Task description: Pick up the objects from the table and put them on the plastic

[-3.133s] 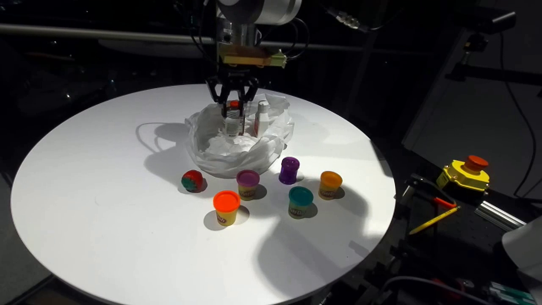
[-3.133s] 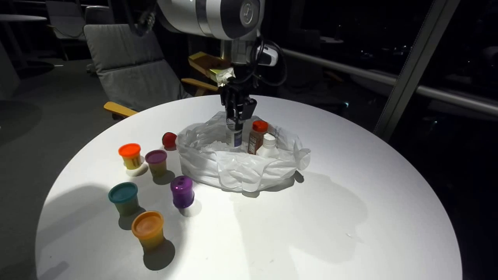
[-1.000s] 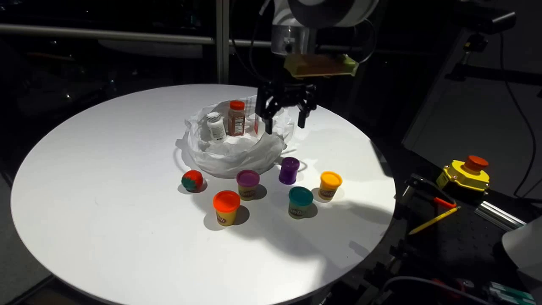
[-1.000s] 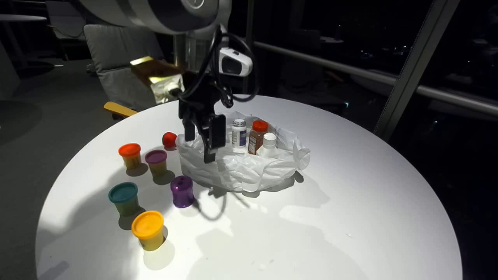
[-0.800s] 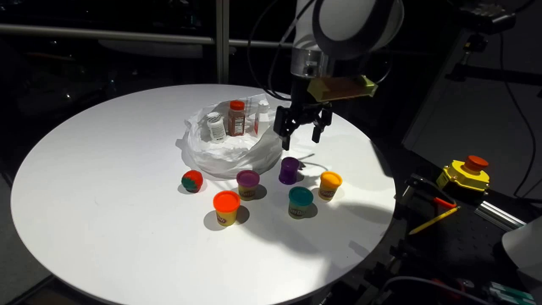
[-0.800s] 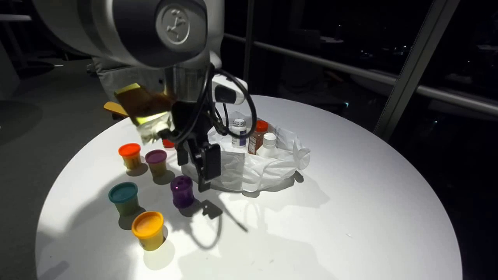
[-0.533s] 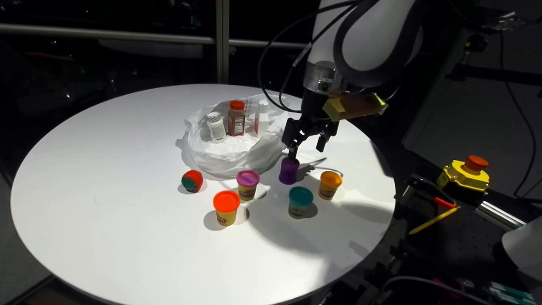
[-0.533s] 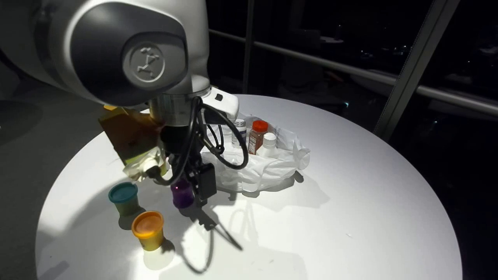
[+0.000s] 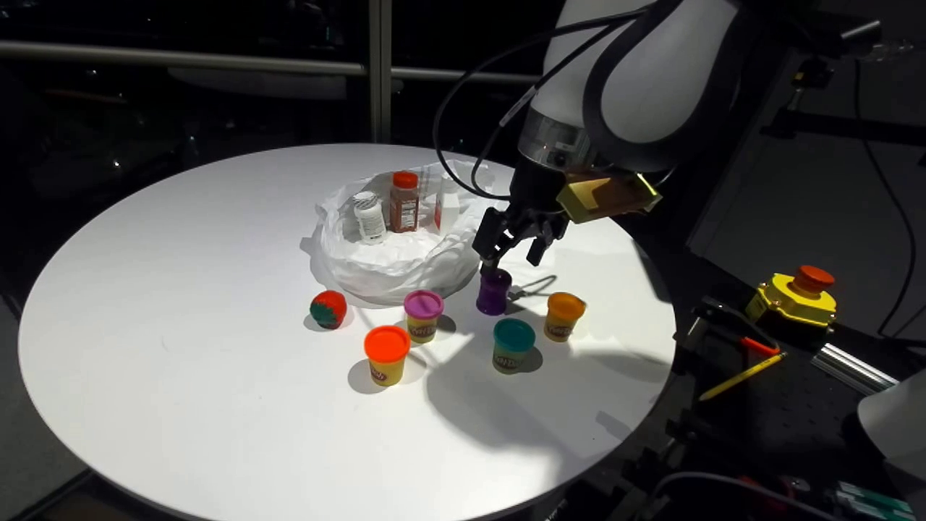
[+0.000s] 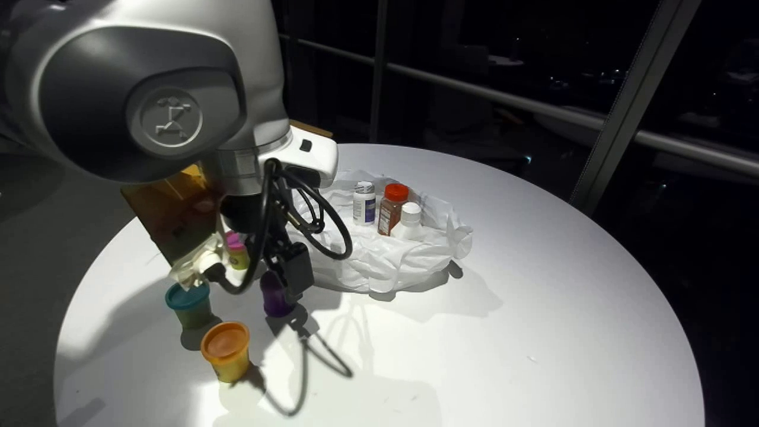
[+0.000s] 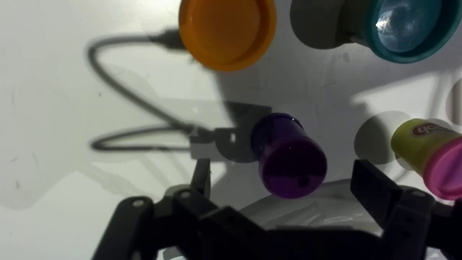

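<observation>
Purple container (image 11: 288,155) between gripper's (image 11: 282,175) 2 fingers (image 11: 373,191) in wrist view

Wrist view: orange tub (image 11: 227,32) clipped by the top edge at 12 o'clock. Teal tub (image 11: 404,32) also cut, 2 o'clock, mark on its lid blurred by glare. Pink-lidded tub (image 11: 427,155) cut at 3, label only partly showing. Bag (image 11: 325,207) at 5 o'clock, partly behind the gripper (image 11: 281,178). In an exterior view: arm (image 10: 172,107) cut off at 10 o'clock; purple pot (image 10: 275,302), 8 o'clock, partly covered by the gripper; foot of the front white bottle (image 10: 409,229) hidden by a bag fold. In both exterior views, print on the red-capped jar (image 9: 404,206) too small to read
</observation>
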### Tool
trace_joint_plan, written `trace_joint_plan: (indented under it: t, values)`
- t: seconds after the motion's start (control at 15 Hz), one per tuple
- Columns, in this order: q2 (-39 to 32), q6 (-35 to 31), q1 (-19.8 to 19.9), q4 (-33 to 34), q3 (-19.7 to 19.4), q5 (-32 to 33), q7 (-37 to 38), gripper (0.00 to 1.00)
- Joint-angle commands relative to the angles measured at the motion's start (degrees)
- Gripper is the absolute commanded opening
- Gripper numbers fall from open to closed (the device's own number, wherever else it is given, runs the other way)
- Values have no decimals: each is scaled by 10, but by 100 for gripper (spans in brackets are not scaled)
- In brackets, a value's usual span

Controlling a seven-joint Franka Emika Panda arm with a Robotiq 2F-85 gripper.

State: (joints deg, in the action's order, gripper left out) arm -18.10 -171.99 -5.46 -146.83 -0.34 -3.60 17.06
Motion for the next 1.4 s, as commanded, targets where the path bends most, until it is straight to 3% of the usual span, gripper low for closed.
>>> trace_joint_plan:
  t: [0.0,0.07,0.13,0.47,0.53,0.73,0.8,0.93,1.13,1.2,1.33]
  values:
    - [-8,-11,-3,6,4,-8,-19,100]
    - [-13,-7,1,11,6,-11,-21,75]
    - [-16,-5,2,15,6,-12,-22,74]
    - [-24,7,37,32,34,-34,-51,35]
    - [-25,15,63,36,59,-52,-72,27]
    - [-19,31,108,44,97,-92,-110,25]
    - [-7,42,103,42,88,-93,-105,25]
    - [33,77,58,27,35,-62,-59,25]
    - [91,143,-20,21,-51,39,36,25]
    - [104,167,-35,33,-64,78,68,25]
    - [121,205,-38,62,-52,119,96,25]
